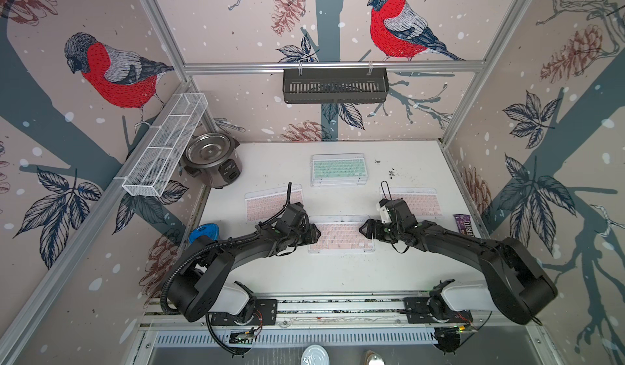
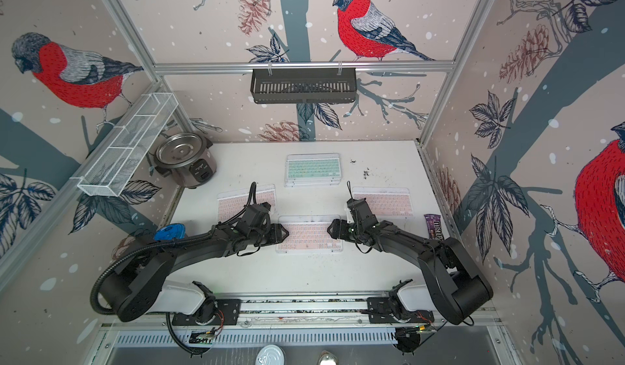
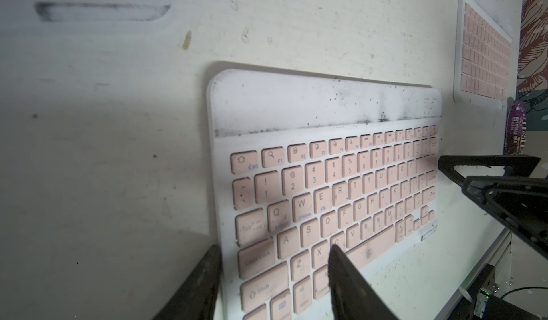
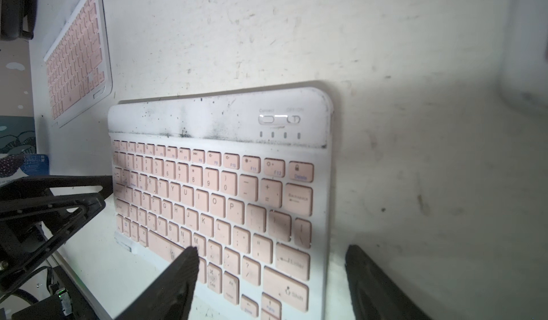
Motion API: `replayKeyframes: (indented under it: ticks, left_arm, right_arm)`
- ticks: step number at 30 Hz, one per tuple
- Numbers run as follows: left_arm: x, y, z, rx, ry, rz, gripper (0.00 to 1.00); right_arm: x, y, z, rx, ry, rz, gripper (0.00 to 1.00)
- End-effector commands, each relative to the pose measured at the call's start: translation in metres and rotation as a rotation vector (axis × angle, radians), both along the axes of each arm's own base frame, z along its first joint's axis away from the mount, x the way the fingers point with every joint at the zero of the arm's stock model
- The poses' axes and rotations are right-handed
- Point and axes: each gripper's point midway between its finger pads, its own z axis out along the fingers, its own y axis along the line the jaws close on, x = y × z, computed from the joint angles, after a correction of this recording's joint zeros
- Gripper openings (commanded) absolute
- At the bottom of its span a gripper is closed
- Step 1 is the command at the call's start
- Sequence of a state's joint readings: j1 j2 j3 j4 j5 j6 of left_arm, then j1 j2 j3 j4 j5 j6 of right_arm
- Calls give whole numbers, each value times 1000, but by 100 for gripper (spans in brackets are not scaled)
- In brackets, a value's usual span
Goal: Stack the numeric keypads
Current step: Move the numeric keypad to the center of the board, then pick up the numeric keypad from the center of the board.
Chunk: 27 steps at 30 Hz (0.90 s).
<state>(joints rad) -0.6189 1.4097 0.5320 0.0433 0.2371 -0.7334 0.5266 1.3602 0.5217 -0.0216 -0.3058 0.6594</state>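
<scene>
- We're at the grab for the centre pink keypad [image 1: 341,234]. It lies flat near the front of the table [image 1: 338,275]. The left pink keypad [image 1: 270,204] and right pink keypad [image 1: 417,201] lie apart from it, further back on either side. The mint-green stack [image 1: 337,170] sits at the back centre.
- The left gripper [image 3: 275,248] has its fingers spread across the short edge on the Esc side. One finger is over the X/C keys and the other is past the frame, over bare table. Nothing's pinched.
- The right gripper [image 4: 272,248] does the same on the Enter side, only spread wider. One finger is near the M key and the other is off the frame. It's holding nothing either.
- Our take on doing this well: it's a thin slab lying flat, so the outer fingers need to catch the frame edge instead of riding on the keys.
- Both sides should close and lift together and keep it level, or it'll likely tip or slip out. Then it should land square on the mint-green stack with the corners matched.
- The top views give us the whole layout and where the stack is, but the gripper bodies cover how the fingers sit against the edges.
- The wrist views show exactly that, plus black grime along the keypad's blank top strip. Neither gives a clear look at the mint-green stack.
</scene>
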Motion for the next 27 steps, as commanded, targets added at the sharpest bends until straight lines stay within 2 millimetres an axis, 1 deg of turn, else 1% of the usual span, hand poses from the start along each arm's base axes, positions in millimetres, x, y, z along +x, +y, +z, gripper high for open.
replayKeyframes:
  ticks: [1,5,9,11,15,18,21,25,26,27]
  left_arm:
    - [-13,7,-12,36,64,-2,58]
    - [-14,7,-13,33,67,-5,58]
    - [-16,7,-15,27,70,-6,58]
    - [-17,6,-16,20,73,-12,58]
    - [-21,4,-20,11,82,-20,58]
    - [-23,3,-21,6,85,-26,58]
    - [-24,2,-21,6,85,-28,58]
    - [-23,0,-20,-6,84,-34,58]
    - [-24,-1,-20,-8,85,-36,58]
    - [-24,-1,-21,-9,89,-38,58]
  right_arm:
    - [-12,0,-10,-47,34,27,80]
    - [-17,16,-7,-7,45,62,80]
    - [-17,28,8,72,33,84,79]
    - [-15,30,18,119,22,87,79]
    - [-13,34,42,292,12,91,79]
    - [-14,35,55,388,0,107,79]
    - [-15,37,62,420,-10,123,78]
    - [-18,38,64,447,0,130,78]
    - [-19,39,72,466,-19,139,78]
    - [-20,40,75,478,-26,144,78]
